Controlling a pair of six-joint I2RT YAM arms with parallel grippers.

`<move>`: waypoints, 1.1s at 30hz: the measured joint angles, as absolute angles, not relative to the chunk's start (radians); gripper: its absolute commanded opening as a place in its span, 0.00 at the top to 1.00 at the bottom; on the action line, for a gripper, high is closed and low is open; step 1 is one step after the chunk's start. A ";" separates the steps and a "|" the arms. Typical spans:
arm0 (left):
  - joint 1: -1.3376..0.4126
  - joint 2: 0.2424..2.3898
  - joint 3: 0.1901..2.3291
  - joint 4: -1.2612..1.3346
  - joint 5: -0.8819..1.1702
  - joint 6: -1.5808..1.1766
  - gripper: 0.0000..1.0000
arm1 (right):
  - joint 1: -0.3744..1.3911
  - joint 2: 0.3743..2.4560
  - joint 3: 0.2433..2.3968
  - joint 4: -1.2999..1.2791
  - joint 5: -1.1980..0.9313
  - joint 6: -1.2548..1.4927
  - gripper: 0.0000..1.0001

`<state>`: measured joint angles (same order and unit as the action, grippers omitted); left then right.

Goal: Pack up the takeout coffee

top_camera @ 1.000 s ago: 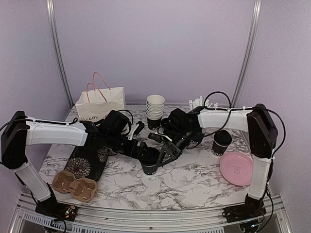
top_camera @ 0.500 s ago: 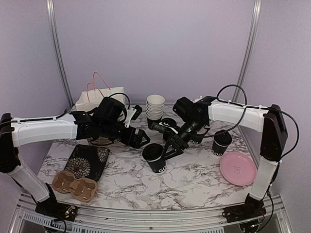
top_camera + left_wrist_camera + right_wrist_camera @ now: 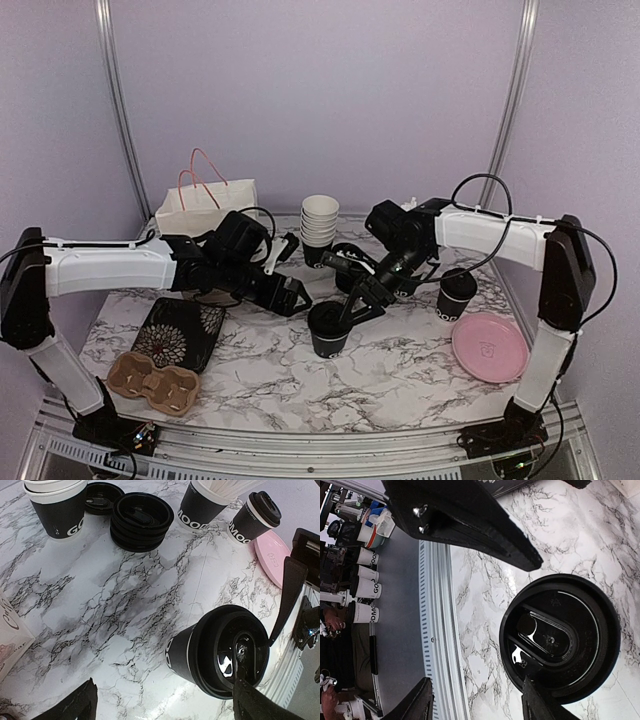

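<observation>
Fingers (image 3: 75, 707) on left gripper (image 3: 293, 297) gape wide, right gripper (image 3: 355, 303) half-open, both empty; I'd straddle the takeout coffee (image 3: 327, 334) low, squeezing gently.

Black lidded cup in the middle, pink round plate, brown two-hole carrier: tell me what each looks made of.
Black lidded cup: probably paper, with a matte wall and printed white lettering. Its lid looks like glossy moulded plastic and catches bright highlights.
Pink round plate: smooth with an even sheen, likely plastic, possibly glazed ceramic.
Brown two-hole carrier: dull and rough-looking, apparently moulded pulp or cardboard.
</observation>
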<state>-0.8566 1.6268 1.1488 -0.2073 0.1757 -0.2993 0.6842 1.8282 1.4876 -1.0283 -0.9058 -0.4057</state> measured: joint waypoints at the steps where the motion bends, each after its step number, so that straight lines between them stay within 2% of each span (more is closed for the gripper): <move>1: -0.857 1.628 1.149 -0.207 0.178 -0.300 0.05 | 0.684 1.827 1.487 -1.030 -0.906 -0.406 0.41; 10: -0.857 1.615 1.160 -0.257 0.136 -0.266 0.03 | 0.684 1.800 1.530 -1.086 -0.884 -0.476 0.38; 13: -0.858 1.587 1.201 -0.327 0.043 -0.213 0.01 | 0.685 1.763 1.549 -1.072 -0.805 -0.507 0.36; 17: -0.854 1.486 1.242 -0.365 -0.129 -0.146 0.01 | 0.689 1.723 1.549 -1.020 -0.648 -0.536 0.42; 20: -0.842 1.420 1.247 -0.359 -0.174 -0.140 0.01 | 0.691 1.744 1.555 -0.984 -0.530 -0.526 0.44; 23: -0.830 1.435 1.261 -0.346 -0.117 -0.173 0.01 | 0.678 1.780 1.554 -0.964 -0.508 -0.492 0.48; 28: -0.844 1.582 1.259 -0.308 0.086 -0.289 0.01 | 0.635 1.786 1.482 -0.942 -0.555 -0.421 0.55; 33: -0.891 1.658 1.238 -0.287 0.181 -0.369 0.05 | 0.603 1.788 1.422 -0.943 -0.667 -0.365 0.57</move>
<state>-0.8909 1.6585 1.2385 -0.2871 0.1806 -0.3691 0.6025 1.7878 1.4223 -0.9432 -0.6666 -0.3653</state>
